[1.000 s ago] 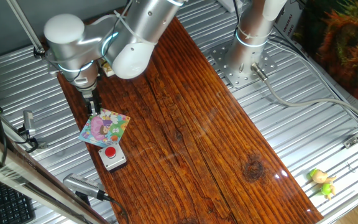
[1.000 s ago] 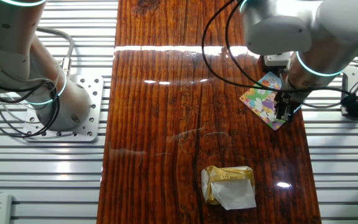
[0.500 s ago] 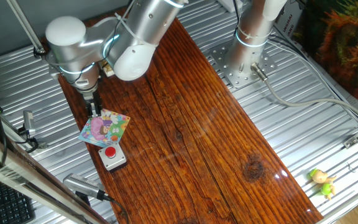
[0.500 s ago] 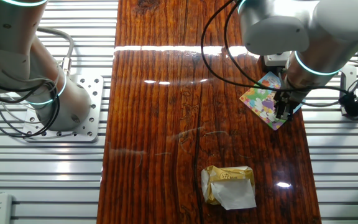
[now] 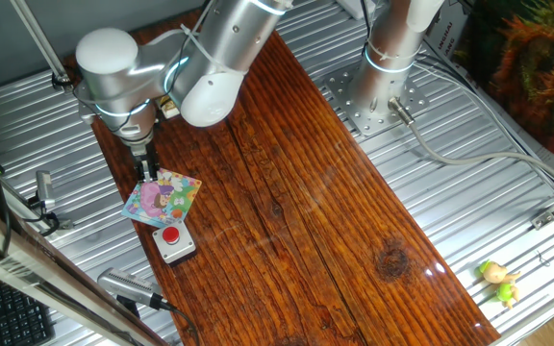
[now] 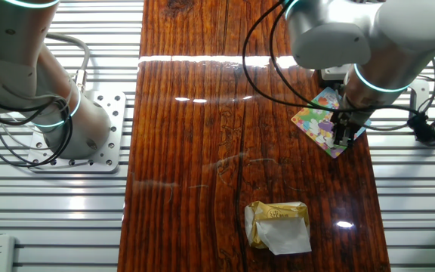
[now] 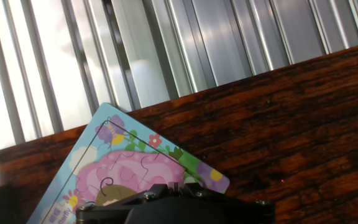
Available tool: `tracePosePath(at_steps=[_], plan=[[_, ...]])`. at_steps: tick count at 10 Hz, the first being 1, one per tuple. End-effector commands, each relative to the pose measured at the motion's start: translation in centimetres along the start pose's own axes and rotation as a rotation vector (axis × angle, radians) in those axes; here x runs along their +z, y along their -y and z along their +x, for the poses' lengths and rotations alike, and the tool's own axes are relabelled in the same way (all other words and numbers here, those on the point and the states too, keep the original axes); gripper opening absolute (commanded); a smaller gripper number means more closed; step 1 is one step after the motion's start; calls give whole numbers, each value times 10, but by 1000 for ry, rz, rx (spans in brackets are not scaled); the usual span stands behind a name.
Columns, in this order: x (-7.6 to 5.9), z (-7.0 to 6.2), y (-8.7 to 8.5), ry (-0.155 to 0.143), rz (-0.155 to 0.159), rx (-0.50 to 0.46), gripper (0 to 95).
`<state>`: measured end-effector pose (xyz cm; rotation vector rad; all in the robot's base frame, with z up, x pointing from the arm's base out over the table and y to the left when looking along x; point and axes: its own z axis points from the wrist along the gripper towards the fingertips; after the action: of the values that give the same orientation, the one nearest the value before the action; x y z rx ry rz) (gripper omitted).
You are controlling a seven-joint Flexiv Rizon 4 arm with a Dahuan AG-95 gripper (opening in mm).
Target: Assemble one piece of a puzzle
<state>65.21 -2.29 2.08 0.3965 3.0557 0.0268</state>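
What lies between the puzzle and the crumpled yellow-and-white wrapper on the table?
Only bare wooden table; the other fixed view shows nothing between the puzzle and the wrapper.

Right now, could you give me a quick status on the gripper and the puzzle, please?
Gripper over the puzzle's edge, shut. Puzzle flat on the wooden table. Red-button box close beside it.

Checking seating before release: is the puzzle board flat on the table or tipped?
Flat, as far as visible: the puzzle lies face up on the wooden table with no visibly raised edge. The gripper hides one corner.
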Motion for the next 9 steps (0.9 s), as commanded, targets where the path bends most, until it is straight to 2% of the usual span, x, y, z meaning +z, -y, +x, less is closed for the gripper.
tracePosePath(at_steps=[1, 9], plan=[[1, 0, 0, 3, -1, 0, 0], [2, 0, 2, 10, -2, -1, 0]])
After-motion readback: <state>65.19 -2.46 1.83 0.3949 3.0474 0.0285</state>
